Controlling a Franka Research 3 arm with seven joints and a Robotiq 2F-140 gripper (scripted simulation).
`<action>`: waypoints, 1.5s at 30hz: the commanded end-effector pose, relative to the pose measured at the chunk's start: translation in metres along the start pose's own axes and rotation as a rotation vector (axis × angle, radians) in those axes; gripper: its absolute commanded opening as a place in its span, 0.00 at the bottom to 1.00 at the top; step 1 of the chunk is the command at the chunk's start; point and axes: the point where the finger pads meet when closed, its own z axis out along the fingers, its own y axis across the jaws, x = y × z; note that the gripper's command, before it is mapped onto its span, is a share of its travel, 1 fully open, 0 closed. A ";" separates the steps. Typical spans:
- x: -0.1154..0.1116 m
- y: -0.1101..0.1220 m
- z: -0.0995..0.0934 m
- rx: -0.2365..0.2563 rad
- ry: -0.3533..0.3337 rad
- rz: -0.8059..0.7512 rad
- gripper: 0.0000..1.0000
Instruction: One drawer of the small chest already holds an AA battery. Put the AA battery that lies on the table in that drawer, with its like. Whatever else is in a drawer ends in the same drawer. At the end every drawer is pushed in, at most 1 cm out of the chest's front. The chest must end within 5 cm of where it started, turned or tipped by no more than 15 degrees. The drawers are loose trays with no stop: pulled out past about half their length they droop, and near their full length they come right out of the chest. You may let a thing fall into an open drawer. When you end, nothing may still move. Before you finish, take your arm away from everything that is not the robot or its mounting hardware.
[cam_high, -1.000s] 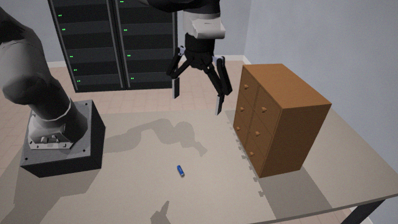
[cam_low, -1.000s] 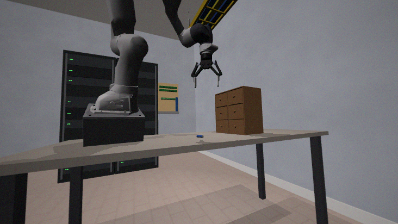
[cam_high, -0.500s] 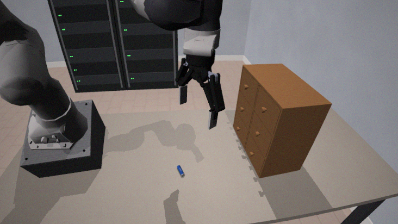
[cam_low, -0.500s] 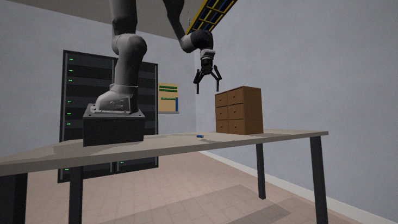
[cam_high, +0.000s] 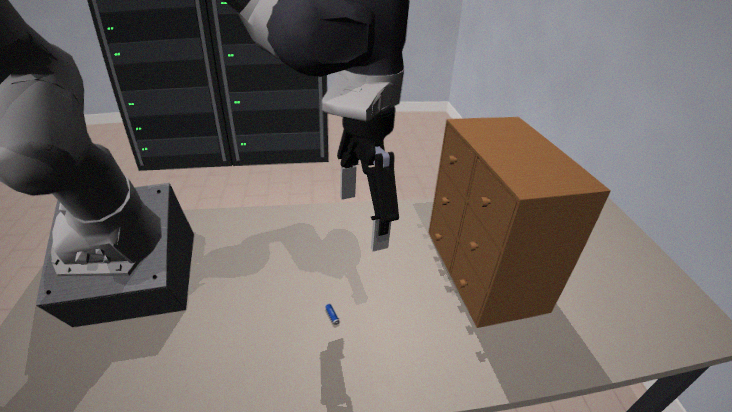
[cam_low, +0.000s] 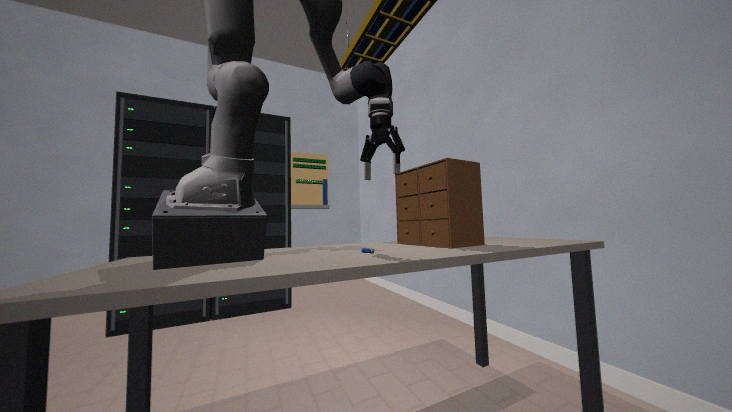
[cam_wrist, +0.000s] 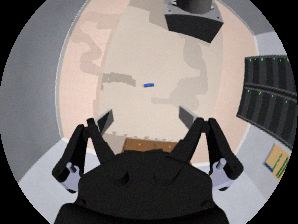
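A blue AA battery (cam_high: 332, 314) (cam_low: 367, 250) (cam_wrist: 148, 85) lies on its side on the table (cam_high: 409, 327), between the robot's base and the chest. The small brown chest (cam_high: 553, 245) (cam_low: 466, 204) (cam_wrist: 145, 145) stands upright on the table. Its front has two columns of three drawers with small knobs, all pushed in. What the drawers hold is hidden. My gripper (cam_high: 364, 217) (cam_low: 382, 174) (cam_wrist: 145, 113) is open and empty, pointing down. It hangs high above the table, in front of the chest, with its fingertips at about the height of the chest's upper part.
The robot's base block (cam_high: 176, 255) (cam_low: 210, 240) (cam_wrist: 192, 27) stands on the table on the side opposite the chest. A wall rises behind the chest. Dark server racks (cam_high: 215, 92) (cam_low: 163, 168) stand on the floor beyond the table.
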 end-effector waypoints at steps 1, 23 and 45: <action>-0.004 0.000 0.003 0.018 -0.017 0.145 1.00; -0.004 0.000 0.007 0.017 -0.017 0.186 1.00; -0.010 0.007 0.011 -0.002 -0.033 0.176 1.00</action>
